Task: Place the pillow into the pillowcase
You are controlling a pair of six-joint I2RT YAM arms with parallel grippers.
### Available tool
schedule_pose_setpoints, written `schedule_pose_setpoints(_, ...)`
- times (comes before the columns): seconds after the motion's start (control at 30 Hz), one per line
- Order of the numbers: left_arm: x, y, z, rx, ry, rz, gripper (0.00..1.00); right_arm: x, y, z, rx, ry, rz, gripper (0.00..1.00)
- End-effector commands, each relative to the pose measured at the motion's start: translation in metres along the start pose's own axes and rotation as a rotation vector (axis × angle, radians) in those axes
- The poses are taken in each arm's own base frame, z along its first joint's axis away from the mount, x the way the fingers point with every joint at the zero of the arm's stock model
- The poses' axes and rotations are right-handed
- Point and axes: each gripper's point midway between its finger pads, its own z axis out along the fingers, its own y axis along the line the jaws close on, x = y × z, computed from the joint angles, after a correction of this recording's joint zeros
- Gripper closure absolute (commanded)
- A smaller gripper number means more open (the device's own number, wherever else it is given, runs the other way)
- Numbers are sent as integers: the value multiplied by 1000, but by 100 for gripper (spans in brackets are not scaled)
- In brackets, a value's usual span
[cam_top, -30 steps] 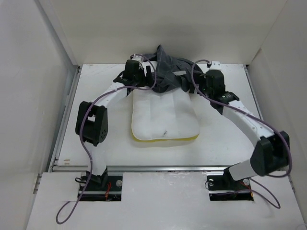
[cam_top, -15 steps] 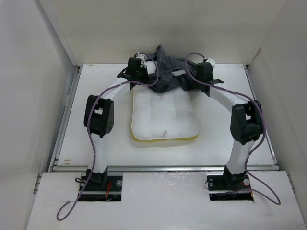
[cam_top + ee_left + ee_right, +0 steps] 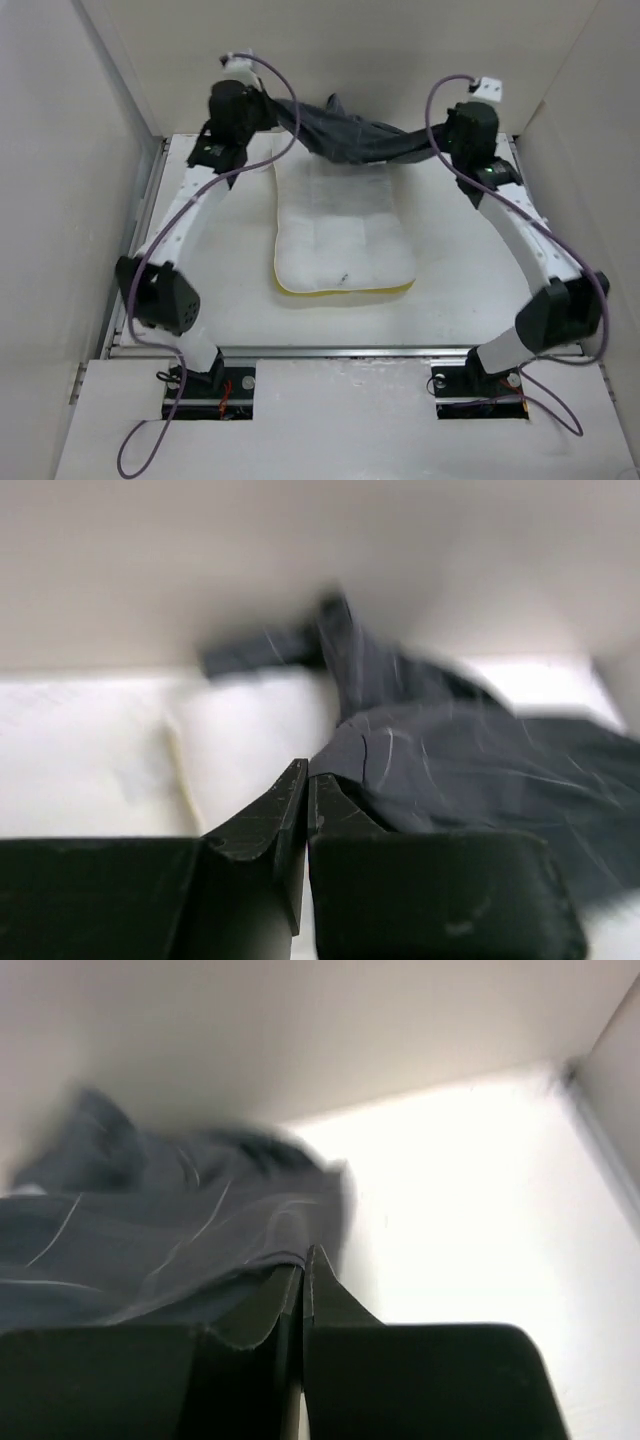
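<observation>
At the far end of the desk point(image 3: 470, 270), close to the back wall, the pillowcase point(image 3: 345, 140) hung stretched like a dark hammock between the two arms. The left arm point(image 3: 188, 205) reached up to its left end and the right arm point(image 3: 528, 238) to its right end, with both wrists raised above the surface. From the left wrist's view, blurred as it was, the left jaws were pinched fully together on a fold of the grey checked cloth. The right jaws were likewise closed tight, with the edge of the cloth caught at their tips. The pillow point(image 3: 342, 235) lay flat in the middle of the desk, its yellow band along the edge nearest the arm bases. Its far end ran under the sagging middle of the pillowcase. I could not tell whether the cloth touched it there.
</observation>
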Motion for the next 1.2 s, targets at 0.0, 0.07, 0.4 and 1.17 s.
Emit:
schedule_pose_setpoints(0.0,-154,8,-114,-139,-424,26,100,-145,-10,-97,-55,-379,35,100)
schedule_pose_setpoints(0.07,-188,9,-151,-183,-516,16,100,-180,-5,-130,-122,-465,27,100)
schedule_pose_setpoints(0.4,-298,34,-363,-470,-901,-19,100,-287,24,-258,-429,-761,-32,100)
schedule_pose_setpoints(1.17,-364,95,-428,-1057,-1214,77,100,-293,291,-186,-912,-1149,182,100)
